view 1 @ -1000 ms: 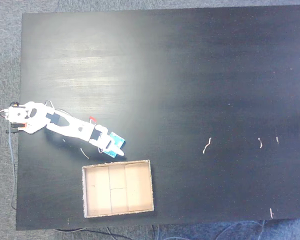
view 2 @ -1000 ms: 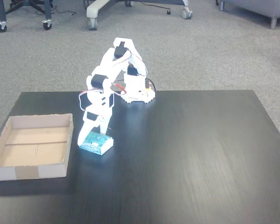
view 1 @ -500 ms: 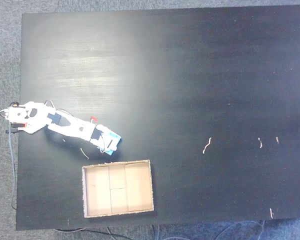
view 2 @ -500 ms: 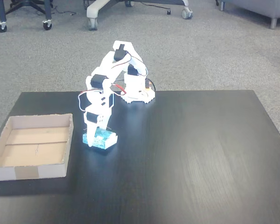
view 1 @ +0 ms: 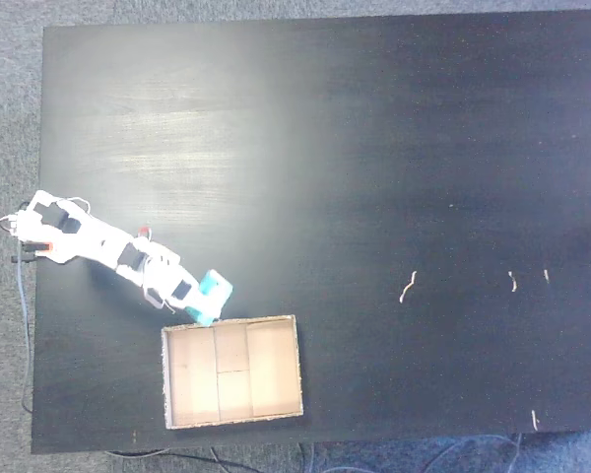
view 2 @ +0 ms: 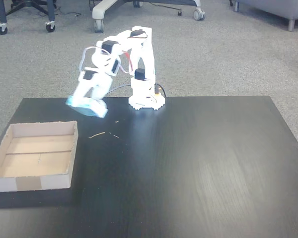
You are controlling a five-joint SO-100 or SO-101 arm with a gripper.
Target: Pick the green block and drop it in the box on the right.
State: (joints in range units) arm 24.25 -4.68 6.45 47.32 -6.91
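Note:
The white arm holds the green block point(view 1: 212, 296) up off the black table, just above the box's top edge in the fixed view from above. In the fixed view from the table's far side the teal block point(view 2: 87, 106) hangs blurred in the air, up and to the right of the box. My gripper point(view 1: 199, 302) point(view 2: 86, 100) is shut on the block. The box point(view 1: 297, 367) point(view 2: 73, 148), a shallow tan cardboard tray, lies on the table and holds nothing.
The arm's base point(view 2: 146, 101) stands at the table's edge. Small pale scraps point(view 1: 407, 287) lie on the black table point(view 1: 394, 148), and thin bits point(view 2: 97, 135) lie near the box. Chair wheels point(view 2: 49, 27) stand on the grey carpet beyond.
The gripper closed on the green block where it lay on the table, then lifted it into the air and swung it toward the box.

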